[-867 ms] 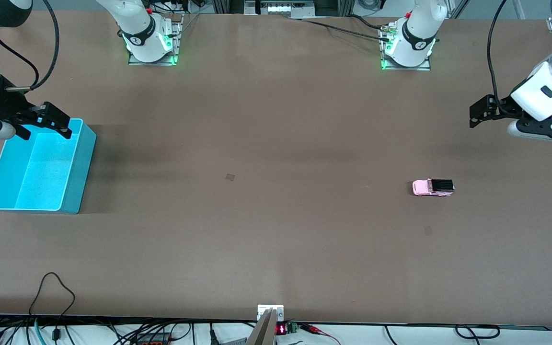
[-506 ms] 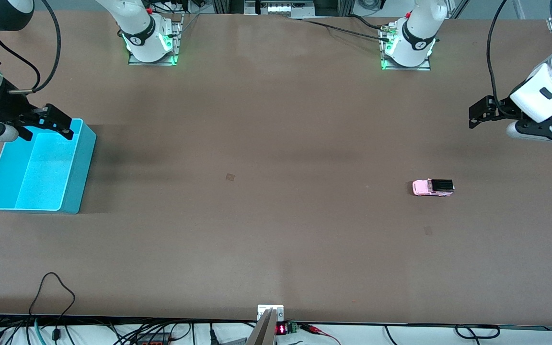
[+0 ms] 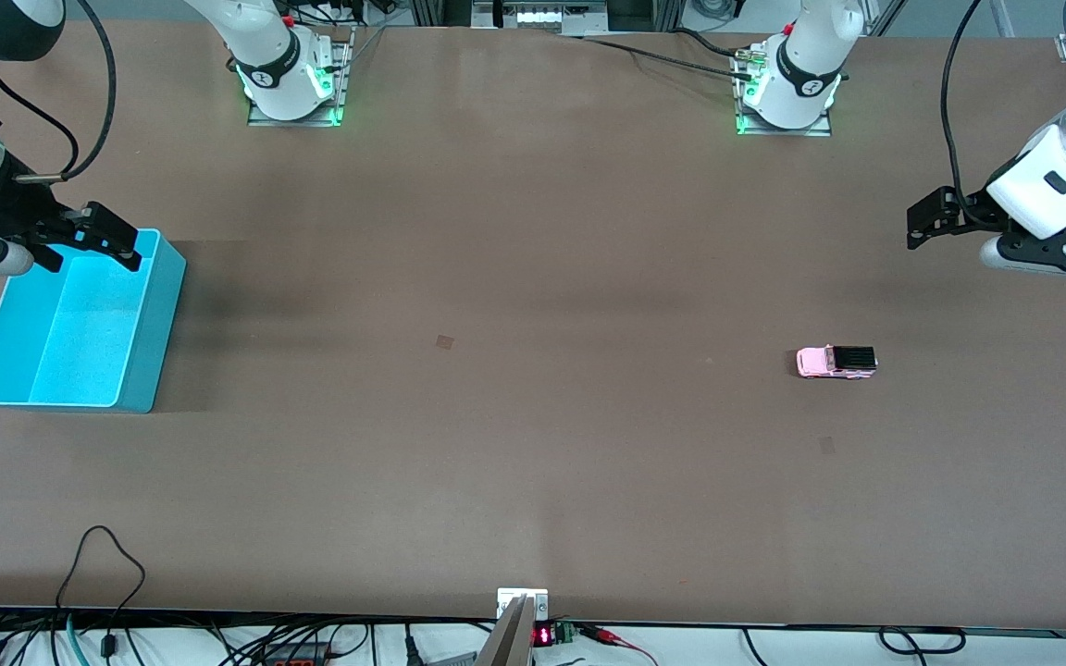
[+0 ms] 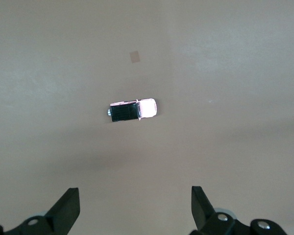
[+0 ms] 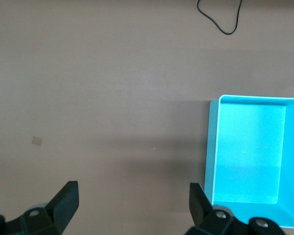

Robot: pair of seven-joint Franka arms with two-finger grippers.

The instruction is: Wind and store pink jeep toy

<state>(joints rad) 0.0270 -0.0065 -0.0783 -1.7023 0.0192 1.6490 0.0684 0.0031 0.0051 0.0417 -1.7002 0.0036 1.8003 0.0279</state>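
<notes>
The pink jeep toy (image 3: 836, 361) stands on the brown table toward the left arm's end, with its black roof up. It also shows in the left wrist view (image 4: 133, 109). My left gripper (image 3: 935, 227) is open and empty, in the air above the table near the jeep; in its wrist view (image 4: 134, 205) the jaws stand wide apart. The cyan bin (image 3: 158, 333) sits at the right arm's end and is empty. My right gripper (image 3: 89, 254) is open and empty over the bin's edge; its wrist view (image 5: 132, 200) shows the bin's wall (image 5: 213, 147) beside one finger.
A black cable loop (image 3: 103, 555) lies near the table's front edge and also shows in the right wrist view (image 5: 220, 19). Small square marks (image 3: 444, 342) are on the table top. The arm bases (image 3: 288, 83) stand along the table's edge farthest from the front camera.
Both grippers have shifted only slightly in the air. The jeep and the bin have not moved.
</notes>
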